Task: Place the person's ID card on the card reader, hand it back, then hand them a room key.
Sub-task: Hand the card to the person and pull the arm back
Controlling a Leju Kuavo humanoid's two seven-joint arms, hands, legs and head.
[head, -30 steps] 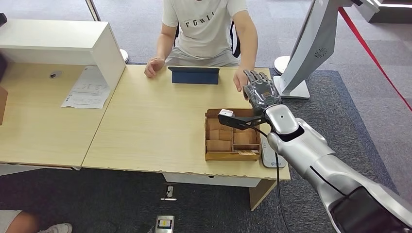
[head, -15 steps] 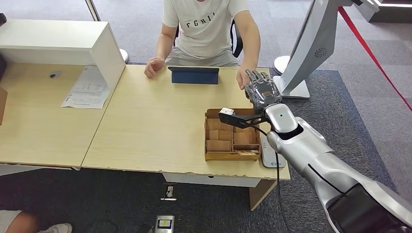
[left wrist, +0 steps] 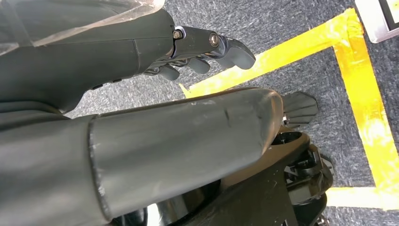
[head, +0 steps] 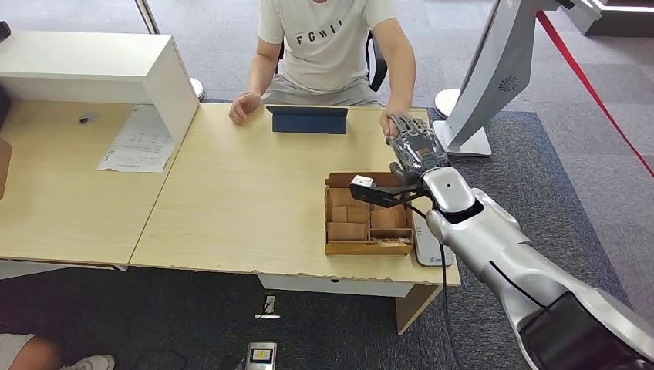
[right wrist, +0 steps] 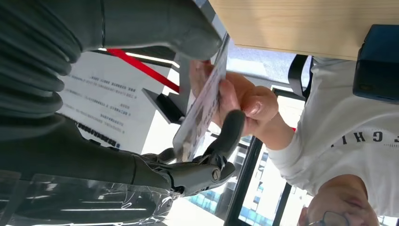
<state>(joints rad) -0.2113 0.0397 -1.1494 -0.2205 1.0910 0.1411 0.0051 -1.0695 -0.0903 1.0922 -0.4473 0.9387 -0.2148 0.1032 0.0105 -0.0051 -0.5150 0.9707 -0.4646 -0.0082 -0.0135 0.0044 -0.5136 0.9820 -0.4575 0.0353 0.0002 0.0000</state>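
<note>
My right hand is raised over the table's far right corner, beyond the wooden box. In the right wrist view the ID card is pinched edge-on between the thumb and a finger of my right hand. The person's hand has its fingers on the same card; from the head it is the person's hand meeting my fingertips. The grey card reader lies flat right of the box. My left hand hangs beside my body over the floor, holding nothing.
A blue tablet stands on the table in front of the seated person. A white kiosk stand rises just right of the table corner. A white shelf and papers sit at the left.
My right hand has edged slightly farther out and right toward the person. The person's hand has come up to the card at my fingertips.
</note>
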